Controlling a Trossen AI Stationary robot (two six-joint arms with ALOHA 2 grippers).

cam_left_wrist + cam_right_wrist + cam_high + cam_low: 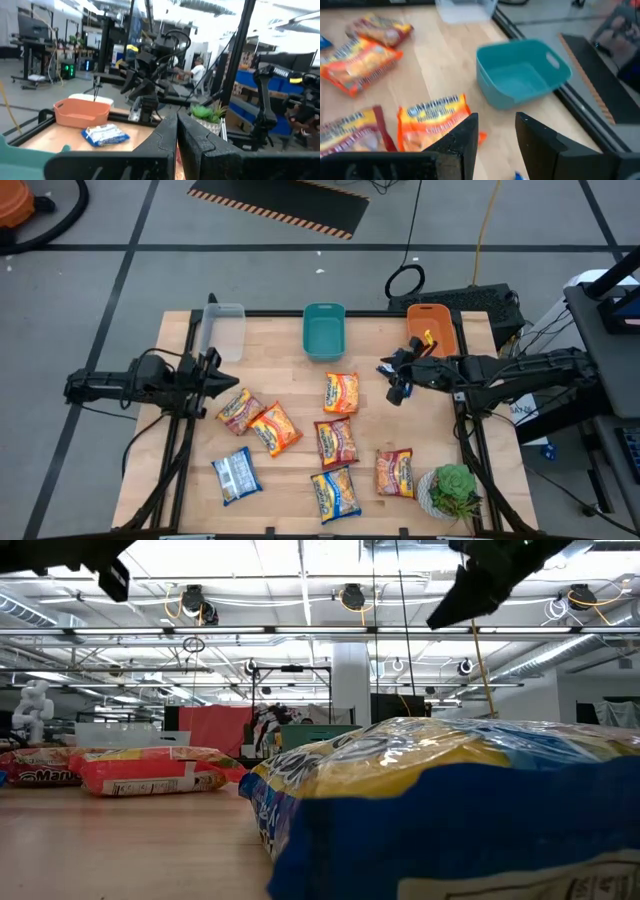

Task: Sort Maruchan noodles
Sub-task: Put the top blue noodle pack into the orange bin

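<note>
We'd drop our spread-fingered right gripper point(397, 385) squarely over that orange Maruchan packet point(341, 392) before pinching; left gripper point(214, 373) waits pinched together, empty.

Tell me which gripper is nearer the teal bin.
Right. The right gripper hovers just beside the teal bin, toward the orange bin; the left gripper sits farther off, near the clear bin.

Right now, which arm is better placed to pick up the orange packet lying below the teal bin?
Right: its open gripper hovers just beside that orange packet; the left gripper sits shut at the far edge.
</note>
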